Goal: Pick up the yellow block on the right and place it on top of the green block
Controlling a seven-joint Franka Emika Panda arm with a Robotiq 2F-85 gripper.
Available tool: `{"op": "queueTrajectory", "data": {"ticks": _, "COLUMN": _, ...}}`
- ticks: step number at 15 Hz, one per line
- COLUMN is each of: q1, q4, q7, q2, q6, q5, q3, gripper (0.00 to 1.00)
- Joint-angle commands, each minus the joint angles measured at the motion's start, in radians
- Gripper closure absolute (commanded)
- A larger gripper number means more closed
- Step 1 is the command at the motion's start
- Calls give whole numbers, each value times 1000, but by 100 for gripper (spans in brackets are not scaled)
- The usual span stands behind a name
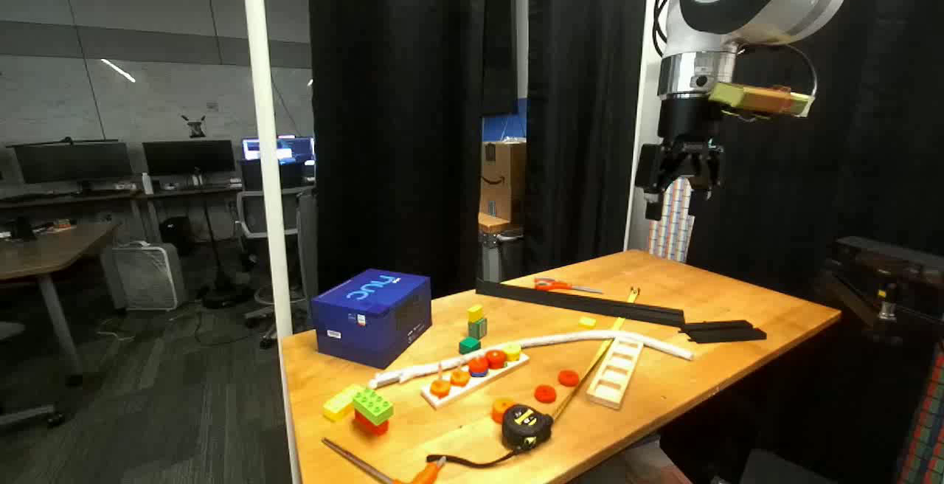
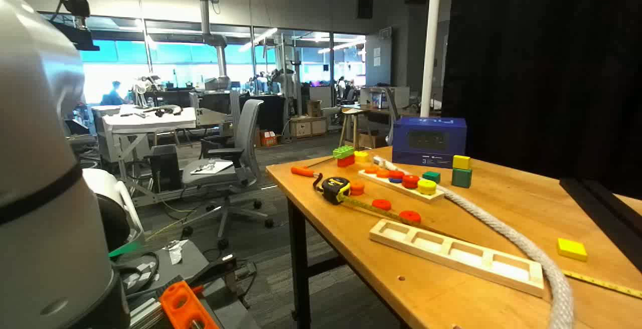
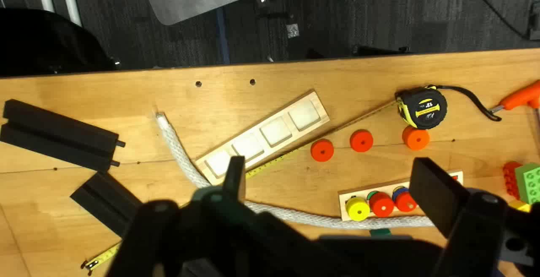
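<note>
My gripper (image 3: 329,171) hangs spread and empty. One yellow block (image 2: 461,162) sits on a green block (image 2: 461,178); my likely target, the lone yellow block (image 2: 572,250) between rope (image 2: 557,285) and black strip (image 1: 590,308), needs a square descent, clear of both.

A yellow block (image 1: 475,313) sits on a green block (image 1: 478,329), near the blue box (image 1: 371,318)

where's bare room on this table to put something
Bare: between the wooden tray and nearest table edge; in an exterior view, between tape tip and right table corner. Crowded: around the pegboard, beside rope and loose discs.
</note>
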Motion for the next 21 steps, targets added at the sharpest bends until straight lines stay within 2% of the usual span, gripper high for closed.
{"op": "queueTrajectory", "data": {"ticks": 1, "q1": -3, "q4": 7, "q7": -2, "q2": 2, "q6": -2, "q5": 1, "q3": 2, "gripper": 0}}
{"op": "queueTrajectory", "data": {"ticks": 8, "q1": -2, "q4": 21, "q7": -2, "q2": -5, "q6": -2, "q5": 1, "q3": 2, "gripper": 0}}
{"op": "queueTrajectory", "data": {"ticks": 12, "q1": 2, "q4": -27, "q7": -48, "q2": 4, "q6": 123, "q5": -77, "q3": 23, "gripper": 0}}
{"op": "queueTrajectory", "data": {"ticks": 16, "q1": -7, "q4": -89, "q7": -29, "q2": 37, "q6": 325, "q5": -228, "q3": 67, "gripper": 0}}
{"op": "queueTrajectory", "data": {"ticks": 21, "q1": -22, "q4": -110, "q7": -74, "q2": 153, "q6": 538, "q5": -330, "q3": 28, "gripper": 0}}
